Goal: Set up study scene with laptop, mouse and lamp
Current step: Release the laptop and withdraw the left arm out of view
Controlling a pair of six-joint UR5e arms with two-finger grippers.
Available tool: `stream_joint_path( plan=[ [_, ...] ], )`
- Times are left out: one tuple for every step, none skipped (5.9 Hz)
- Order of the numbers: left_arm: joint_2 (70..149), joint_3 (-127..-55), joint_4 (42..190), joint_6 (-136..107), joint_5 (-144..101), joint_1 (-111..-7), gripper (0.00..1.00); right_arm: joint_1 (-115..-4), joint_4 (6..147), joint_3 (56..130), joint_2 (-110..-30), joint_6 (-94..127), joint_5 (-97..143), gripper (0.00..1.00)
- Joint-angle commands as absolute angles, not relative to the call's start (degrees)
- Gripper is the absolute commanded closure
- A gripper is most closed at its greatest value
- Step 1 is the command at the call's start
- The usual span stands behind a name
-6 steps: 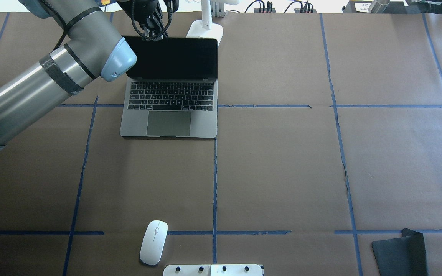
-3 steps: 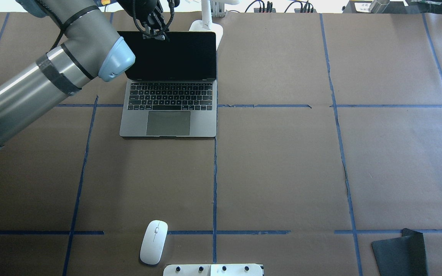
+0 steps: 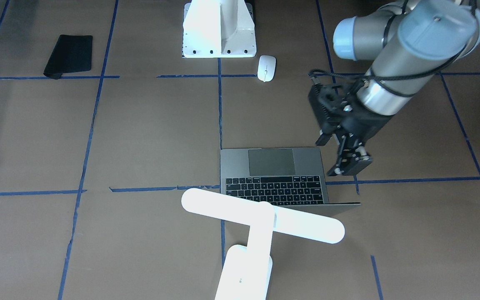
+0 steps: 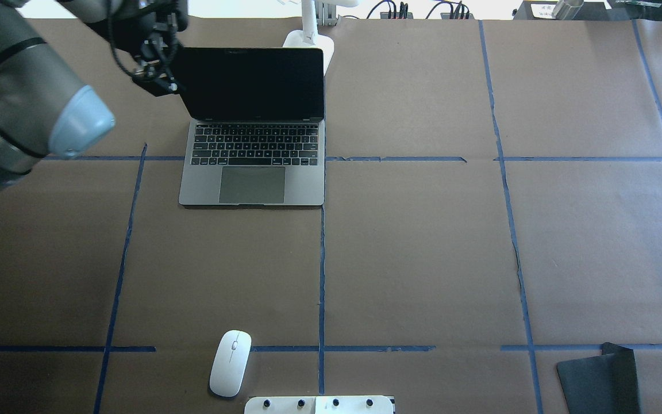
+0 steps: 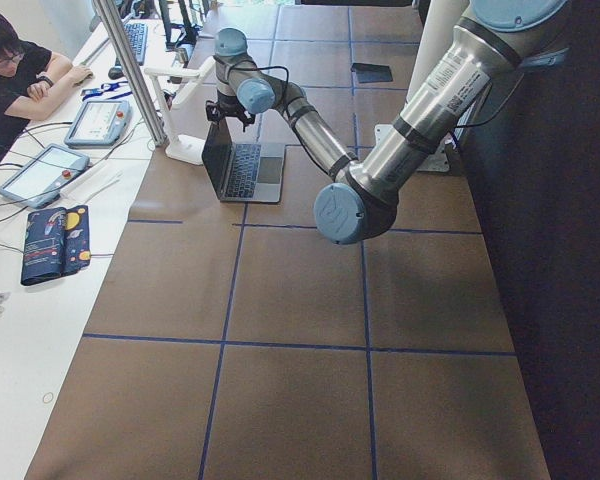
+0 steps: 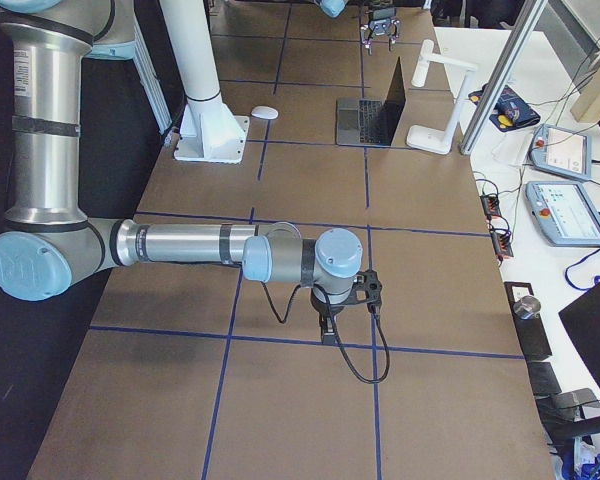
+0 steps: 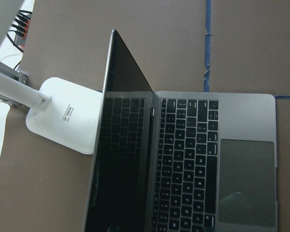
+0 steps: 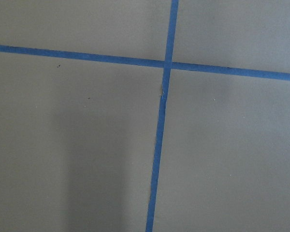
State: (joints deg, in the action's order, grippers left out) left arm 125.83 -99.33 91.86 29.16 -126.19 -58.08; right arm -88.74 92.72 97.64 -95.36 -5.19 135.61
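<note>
The laptop [image 4: 253, 172] stands open on the table, its black screen upright and its keys and trackpad showing. It also shows in the front view [image 3: 279, 175] and fills the left wrist view [image 7: 193, 159]. The lamp [image 3: 261, 221] stands just behind the laptop, with its base [image 4: 311, 43] by the lid's far right corner. The mouse [image 4: 230, 363] lies at the near edge, far from the laptop. My left gripper [image 4: 156, 85] hangs beside the screen's left edge, fingers apart and holding nothing; it also shows in the front view [image 3: 349, 166]. My right gripper [image 6: 328, 338] shows only in the exterior right view, low over bare table, and I cannot tell its state.
A black mat [image 4: 598, 376] lies at the near right corner. The white bolted pedestal [image 4: 319, 405] stands at the near edge next to the mouse. Blue tape lines cross the brown table. An operator [image 5: 20, 70] sits beyond the far edge.
The lid tilted further back, then stayed. My left gripper left the lid's top edge and moved left and up beside the screen; the arm swung left.
</note>
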Motion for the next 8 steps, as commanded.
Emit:
stream_joint_path(
  plan=[
    [120.34,-105.36,81.26,29.18,-126.12,-60.46,0.00,-88.68,92.64,97.91,-95.27,-5.10,135.62,0.00],
    [117.02,-106.69,79.47,29.18,-125.78,-62.73,0.00,-88.68,91.51,98.43,-95.19,-5.79,135.53,0.00],
    [113.76,-106.79,79.28,29.18,-125.77,-65.54,0.00,-88.59,86.88,98.35,-95.27,-5.19,135.88,0.00],
    [110.69,-104.09,78.84,29.09,-125.68,-67.57,0.01,-88.51,86.84,98.44,-95.27,-5.19,135.88,0.00],
    [110.92,-101.54,74.40,29.00,-125.60,-67.67,0.02,-87.81,86.57,98.79,-95.36,-5.36,135.79,0.00],
    [110.13,-101.34,71.05,27.44,-123.25,-71.16,0.00,-87.37,86.66,98.96,-95.36,-5.27,135.79,0.00],
    [103.95,-101.60,71.45,23.68,-121.74,-73.28,0.00,-87.02,86.66,99.23,-95.36,-5.01,135.88,0.00],
    [100.84,-101.43,71.98,16.86,-122.34,-78.00,0.00,-86.66,86.57,99.58,-95.62,-3.44,137.53,0.00]
  ],
)
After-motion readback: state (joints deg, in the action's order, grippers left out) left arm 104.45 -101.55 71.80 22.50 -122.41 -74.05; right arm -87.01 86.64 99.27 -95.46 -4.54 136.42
